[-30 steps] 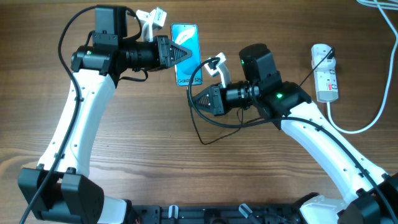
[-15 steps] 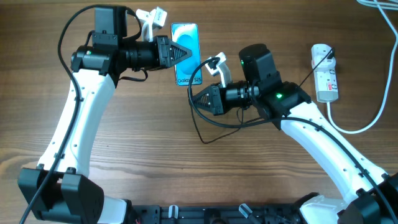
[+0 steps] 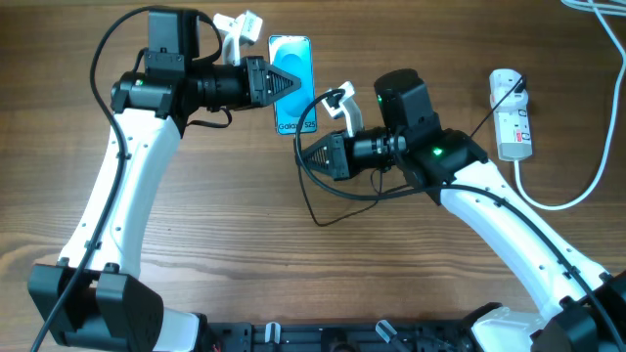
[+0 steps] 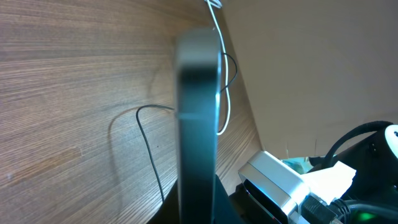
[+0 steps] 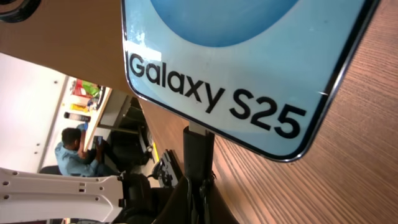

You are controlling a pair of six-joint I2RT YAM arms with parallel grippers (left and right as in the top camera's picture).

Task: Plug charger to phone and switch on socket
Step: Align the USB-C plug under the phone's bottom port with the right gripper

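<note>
Phone (image 3: 296, 115): held screen-up in the left fingers, well above the far middle of the counter (image 3: 245, 244). Its long axis runs far to near, and the "Galaxy S25" end faces the robot's base.
Phone edge-on: in the left wrist view it (image 4: 198, 112) shows as a blurred, dark, upright slab.
Left fingers (image 3: 279, 83): reach in from the phone's left side. One finger lies across the screen, and they are closed on the phone.
Charger (image 3: 316, 221): the thin black cable loops on the counter below the right fingers, then runs back under the right arm.
Plug tip (image 5: 198, 149): points straight at the phone's (image 5: 236, 62) lettered short edge and its end meets that edge. Whether it is seated cannot be told.
Right fingers (image 3: 315, 154): just near of the phone's lettered end, clamped on the plug.
Socket (image 3: 513, 122): far right on the counter, well apart from the phone, with its long axis also far to near. Black cable reaches its far end.
White cord (image 3: 562, 206): curves off from the socket's near end.
</note>
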